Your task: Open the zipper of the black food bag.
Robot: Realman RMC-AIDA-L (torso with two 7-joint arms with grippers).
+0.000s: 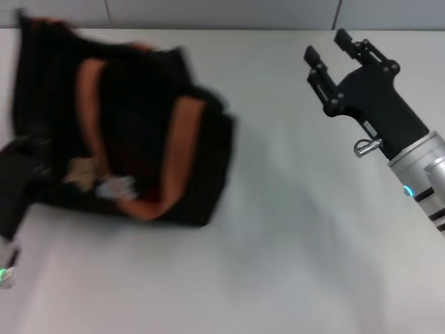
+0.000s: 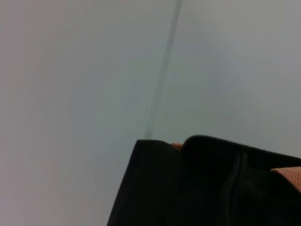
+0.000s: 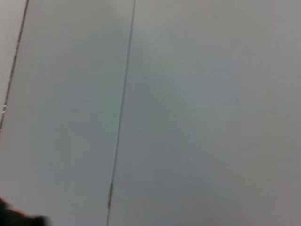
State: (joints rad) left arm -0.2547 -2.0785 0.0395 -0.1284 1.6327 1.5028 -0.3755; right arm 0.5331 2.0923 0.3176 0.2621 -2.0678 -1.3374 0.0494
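The black food bag (image 1: 132, 132) lies on the left part of the white table, with its orange-brown straps (image 1: 184, 153) across the top and pale patches on the near side. In the left wrist view a corner of the bag (image 2: 188, 188) fills the lower part, and the zipper (image 2: 221, 141) runs as a line of fine teeth along its edge. My left gripper (image 1: 17, 177) is a dark shape at the bag's left end, touching it. My right gripper (image 1: 325, 42) hovers open over the table's far right, well apart from the bag and holding nothing.
The white table (image 1: 299, 229) stretches from the bag to the right edge. A grey wall with seams (image 3: 120, 117) runs behind it. A green light (image 1: 5, 275) glows on the left arm near the front left corner.
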